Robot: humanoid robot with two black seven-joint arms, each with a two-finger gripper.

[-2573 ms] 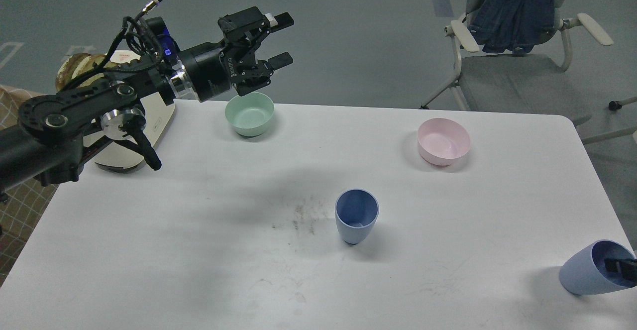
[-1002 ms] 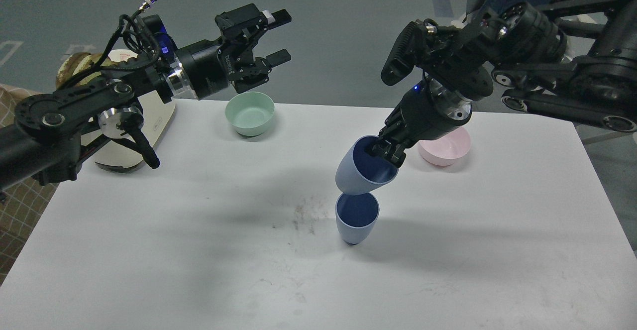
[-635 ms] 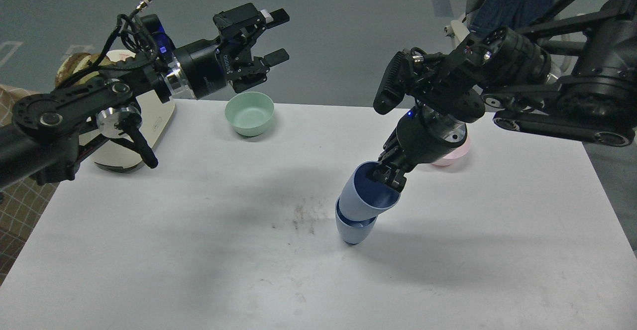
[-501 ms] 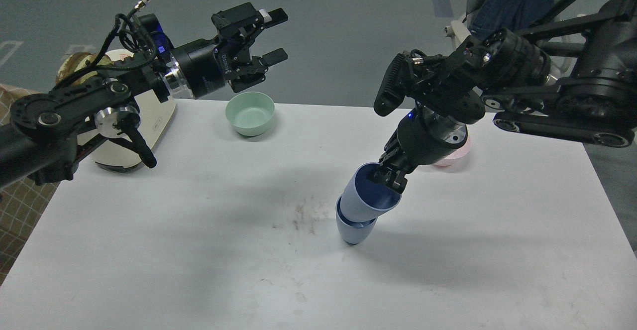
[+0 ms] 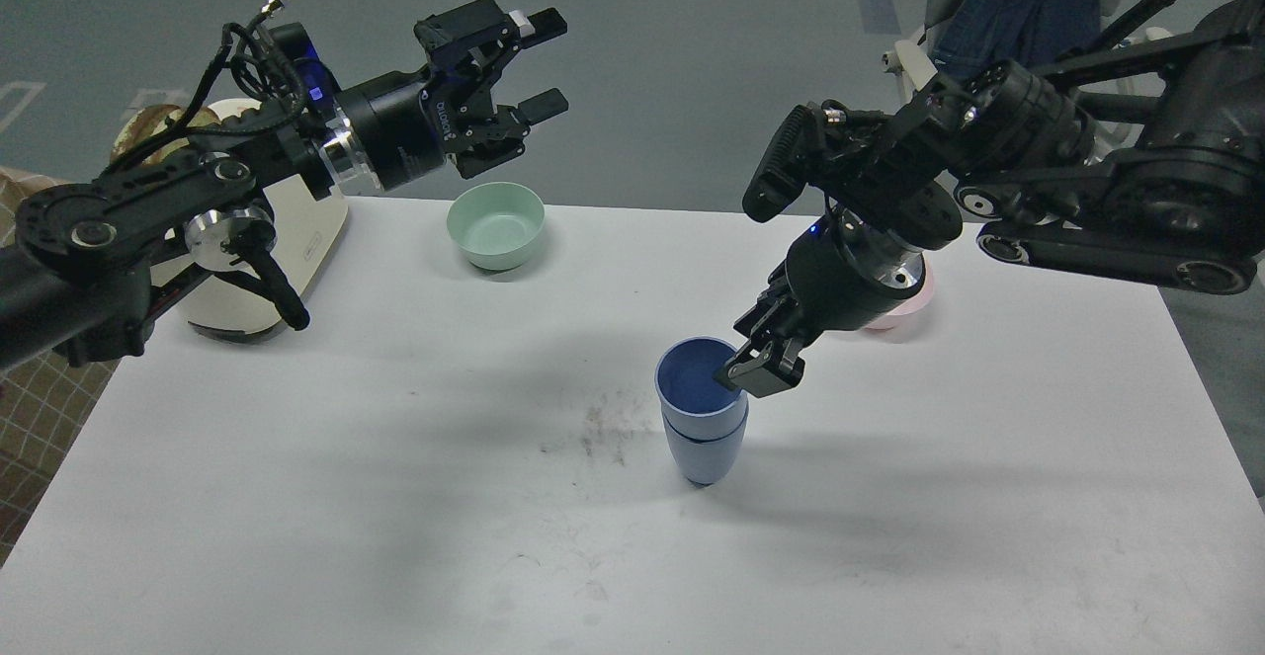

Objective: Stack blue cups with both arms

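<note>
Inspecting the nested blue cups (image 5: 702, 418) at table centre, I note my right gripper (image 5: 757, 370), jaws parted at their three-o'clock rim, may topple them if it snags, while my left gripper (image 5: 539, 60) hangs open and empty at ten o'clock.

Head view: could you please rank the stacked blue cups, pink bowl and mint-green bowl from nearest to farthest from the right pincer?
From the right pincer:
1. Stacked blue cups, directly beneath its tips.
2. Pink bowl, behind, on its right.
3. Mint-green bowl, far back-left.
</note>
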